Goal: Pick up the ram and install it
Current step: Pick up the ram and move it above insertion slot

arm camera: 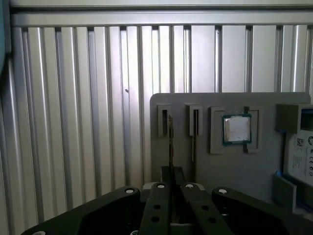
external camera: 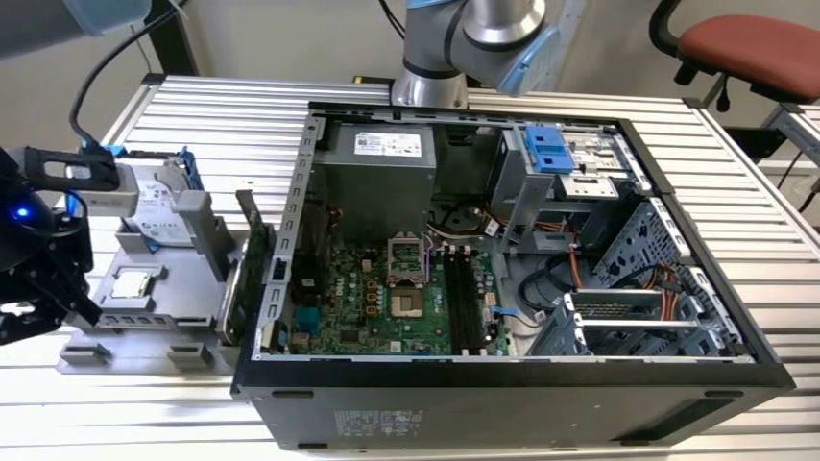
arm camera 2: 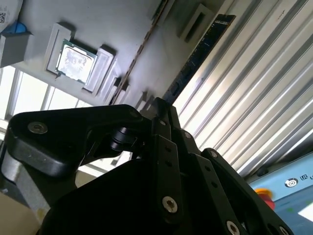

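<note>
The gripper (arm camera: 171, 176) is hanging over the near left end of the grey holder (arm camera: 220, 171). Its fingers are lying close together, with the end of the ram (arm camera: 169, 142) running in between them. By the look of it they are pinching the stick, though how firmly is not showing. The ram is standing edge-on, reaching from the gripper towards its slot. I cannot tell whether it is sitting fully in that slot.

Judging from this, the hold is working best with the fingers centred on the board's flat faces. Any pull is best going straight along the slot's line. A tilt sideways is risking a jam, or a knock to the second stick (arm camera: 194, 139) just beside it.

Counting: two sticks are showing, one by each of the two slots (arm camera: 163, 121). One processor chip (arm camera: 237, 129) and one hard drive (external camera: 144, 206) are also sitting on the holder. One open computer case (external camera: 513, 384) is lying on the ribbed bench (arm camera: 73, 122) to the exterior view's right. Its black memory sockets (external camera: 464, 298) are facing up.
</note>
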You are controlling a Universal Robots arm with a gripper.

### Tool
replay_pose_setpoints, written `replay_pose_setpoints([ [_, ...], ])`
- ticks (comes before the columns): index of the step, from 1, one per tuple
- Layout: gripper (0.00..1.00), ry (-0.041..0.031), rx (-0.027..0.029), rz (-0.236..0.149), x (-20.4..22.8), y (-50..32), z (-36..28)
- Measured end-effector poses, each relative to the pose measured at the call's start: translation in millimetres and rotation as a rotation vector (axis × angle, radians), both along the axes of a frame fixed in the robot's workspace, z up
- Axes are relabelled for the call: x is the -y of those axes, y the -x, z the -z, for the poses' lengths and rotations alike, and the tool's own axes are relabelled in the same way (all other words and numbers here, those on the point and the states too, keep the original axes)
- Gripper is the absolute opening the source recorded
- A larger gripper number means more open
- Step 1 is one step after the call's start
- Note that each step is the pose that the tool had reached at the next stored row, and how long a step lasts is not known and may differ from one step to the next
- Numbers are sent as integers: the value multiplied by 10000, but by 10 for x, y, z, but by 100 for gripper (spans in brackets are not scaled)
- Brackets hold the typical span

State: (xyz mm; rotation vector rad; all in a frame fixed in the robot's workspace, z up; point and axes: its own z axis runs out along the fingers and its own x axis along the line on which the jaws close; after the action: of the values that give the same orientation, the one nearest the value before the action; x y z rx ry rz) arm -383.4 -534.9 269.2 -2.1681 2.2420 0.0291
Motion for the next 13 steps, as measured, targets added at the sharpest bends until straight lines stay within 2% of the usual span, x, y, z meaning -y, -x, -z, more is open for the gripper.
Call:
replay_pose_setpoints([
  [13, 0, 0, 1, 0, 0, 0, -162],
])
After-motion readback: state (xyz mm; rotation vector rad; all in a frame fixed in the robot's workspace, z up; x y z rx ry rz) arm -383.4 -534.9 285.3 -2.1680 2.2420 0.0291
